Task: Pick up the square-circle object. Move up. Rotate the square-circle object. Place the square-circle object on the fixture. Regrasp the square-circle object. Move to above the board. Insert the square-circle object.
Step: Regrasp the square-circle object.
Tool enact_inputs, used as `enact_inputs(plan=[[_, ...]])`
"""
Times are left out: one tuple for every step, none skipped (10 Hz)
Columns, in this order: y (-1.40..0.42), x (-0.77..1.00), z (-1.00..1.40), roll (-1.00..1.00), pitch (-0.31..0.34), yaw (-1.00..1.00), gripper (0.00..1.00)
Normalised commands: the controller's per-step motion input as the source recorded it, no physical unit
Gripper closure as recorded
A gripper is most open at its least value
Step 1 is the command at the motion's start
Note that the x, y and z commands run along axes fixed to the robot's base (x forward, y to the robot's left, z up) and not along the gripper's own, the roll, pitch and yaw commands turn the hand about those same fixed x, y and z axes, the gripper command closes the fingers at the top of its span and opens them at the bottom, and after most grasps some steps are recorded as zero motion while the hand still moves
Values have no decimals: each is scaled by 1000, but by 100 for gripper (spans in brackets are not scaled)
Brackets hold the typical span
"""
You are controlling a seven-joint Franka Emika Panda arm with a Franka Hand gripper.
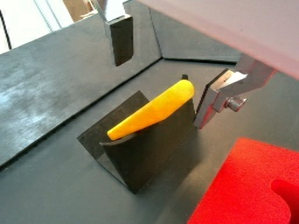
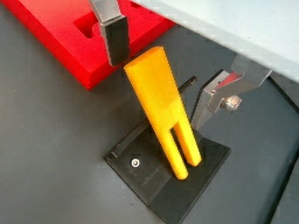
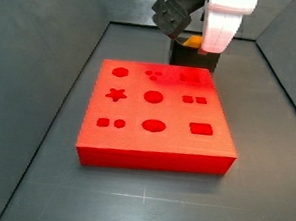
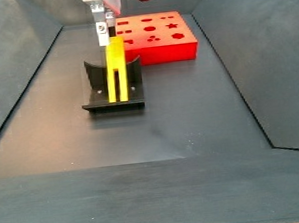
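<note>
Yellow square-circle object (image 2: pixel 163 109) leans in the fixture (image 2: pixel 163 175), long axis sloping upward. Gripper (image 2: pixel 163 77) hangs open just above the fixture, its fingers (image 2: pixel 114 42) straddling the peg's upper end without touching.

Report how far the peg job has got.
Done: the square-circle object leans on the fixture, released. In hand: the tool sits open around the peg's upper end, fingers apart from it, apparently set to regrasp. Left: grasp, carry above the board, insert; its holes look empty.

Square-circle object (image 4: pixel 113 65) on the fixture (image 4: pixel 113 95), gripper (image 4: pixel 101 30) above, board (image 4: pixel 156 36) just beside.
</note>
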Motion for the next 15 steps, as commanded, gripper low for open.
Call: enact_inputs(plan=[[-12, 82, 5, -51, 224, 63, 0], [-12, 82, 5, -51, 224, 63, 0], [-12, 82, 5, -51, 224, 62, 0], [-12, 82, 5, -51, 224, 62, 0], [-11, 82, 5, -51, 224, 62, 0], [-11, 82, 5, -51, 224, 62, 0], [-11, 82, 5, -51, 224, 62, 0], [-11, 82, 5, -51, 224, 62, 0], [-11, 82, 5, -50, 224, 62, 0], [-11, 82, 5, -50, 224, 62, 0], [-11, 82, 5, -50, 224, 62, 0], [-11, 82, 5, -50, 224, 62, 0], [-11, 82, 5, -50, 224, 62, 0], [-11, 82, 5, -50, 224, 62, 0], [-11, 82, 5, -50, 224, 62, 0]])
